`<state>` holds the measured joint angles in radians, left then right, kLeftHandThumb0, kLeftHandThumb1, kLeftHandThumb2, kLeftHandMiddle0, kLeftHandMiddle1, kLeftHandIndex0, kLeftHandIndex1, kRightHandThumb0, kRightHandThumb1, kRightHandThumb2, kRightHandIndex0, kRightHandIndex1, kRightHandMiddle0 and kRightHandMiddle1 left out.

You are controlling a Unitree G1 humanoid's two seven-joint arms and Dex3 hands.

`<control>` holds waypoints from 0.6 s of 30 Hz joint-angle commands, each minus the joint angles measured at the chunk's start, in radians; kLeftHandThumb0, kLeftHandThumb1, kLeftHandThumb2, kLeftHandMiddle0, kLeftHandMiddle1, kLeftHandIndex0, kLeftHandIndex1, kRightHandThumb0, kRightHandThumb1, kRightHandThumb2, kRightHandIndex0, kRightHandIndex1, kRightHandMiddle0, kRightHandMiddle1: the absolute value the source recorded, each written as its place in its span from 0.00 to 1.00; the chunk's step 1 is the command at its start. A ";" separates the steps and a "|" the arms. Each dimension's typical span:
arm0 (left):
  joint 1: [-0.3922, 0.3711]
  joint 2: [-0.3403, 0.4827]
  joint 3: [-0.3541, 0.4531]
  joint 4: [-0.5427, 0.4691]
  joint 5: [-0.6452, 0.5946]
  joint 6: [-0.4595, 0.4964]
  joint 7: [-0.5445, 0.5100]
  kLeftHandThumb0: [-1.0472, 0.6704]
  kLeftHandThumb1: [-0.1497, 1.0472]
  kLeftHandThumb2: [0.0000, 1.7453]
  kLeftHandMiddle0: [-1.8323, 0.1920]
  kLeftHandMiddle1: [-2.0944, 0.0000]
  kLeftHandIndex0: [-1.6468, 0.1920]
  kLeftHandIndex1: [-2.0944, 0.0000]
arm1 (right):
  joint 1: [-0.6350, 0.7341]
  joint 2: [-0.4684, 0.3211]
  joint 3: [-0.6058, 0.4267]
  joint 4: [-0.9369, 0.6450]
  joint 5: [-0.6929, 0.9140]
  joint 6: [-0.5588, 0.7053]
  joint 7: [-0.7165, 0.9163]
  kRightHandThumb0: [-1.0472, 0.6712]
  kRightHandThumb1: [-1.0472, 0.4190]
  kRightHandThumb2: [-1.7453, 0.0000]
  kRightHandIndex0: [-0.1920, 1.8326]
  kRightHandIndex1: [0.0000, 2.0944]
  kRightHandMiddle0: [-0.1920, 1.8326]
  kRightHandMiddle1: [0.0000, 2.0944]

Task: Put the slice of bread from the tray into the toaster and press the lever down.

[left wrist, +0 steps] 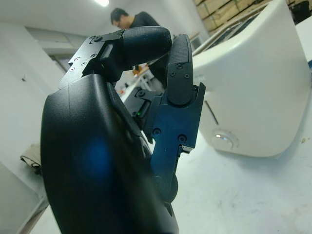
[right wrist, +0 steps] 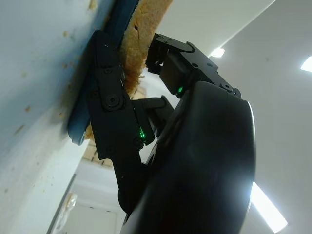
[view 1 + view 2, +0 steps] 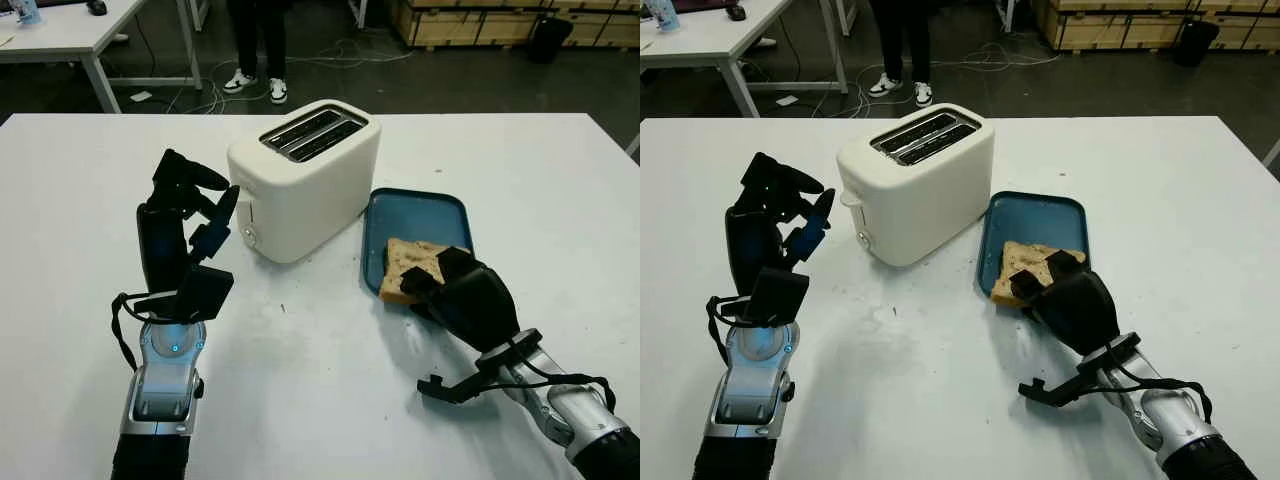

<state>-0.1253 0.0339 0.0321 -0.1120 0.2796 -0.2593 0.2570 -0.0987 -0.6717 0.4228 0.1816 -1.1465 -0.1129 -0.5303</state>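
Holding: right hand (image 3: 455, 290) fingers were clamped on bread (image 3: 405, 262), at tray (image 3: 420, 205) edge.
Bread: soft, light, crumbly; grip w/ care by crust.
Left hand (image 3: 185, 225): curled, held nothing, near toaster (image 3: 305, 180).

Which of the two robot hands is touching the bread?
The right hand, its fingers on the bread slice at the blue tray; the left hand holds nothing.

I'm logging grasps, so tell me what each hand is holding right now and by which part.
The right hand pinches the slice of bread by its near edge, at the tray's near rim. The left hand, raised beside the toaster, holds nothing.
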 commanded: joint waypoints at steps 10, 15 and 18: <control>-0.010 -0.001 -0.005 0.000 0.003 -0.002 0.000 0.42 0.89 0.13 0.52 0.17 0.68 0.17 | -0.069 -0.083 -0.202 -0.162 0.132 -0.182 -0.098 0.39 0.09 0.98 0.50 0.83 0.51 0.63; -0.009 0.001 -0.003 0.001 0.007 -0.005 0.003 0.42 0.89 0.14 0.52 0.17 0.68 0.17 | -0.111 -0.081 -0.269 -0.181 0.217 -0.272 -0.076 0.37 0.12 0.99 0.50 0.83 0.51 0.63; -0.009 0.002 -0.002 0.004 0.005 -0.009 0.003 0.42 0.89 0.14 0.52 0.17 0.68 0.17 | -0.124 -0.080 -0.291 -0.187 0.261 -0.303 -0.026 0.37 0.11 1.00 0.51 0.83 0.55 0.57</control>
<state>-0.1255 0.0337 0.0299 -0.1119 0.2810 -0.2594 0.2554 -0.2065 -0.7470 0.1489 0.0066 -0.9196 -0.3952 -0.5773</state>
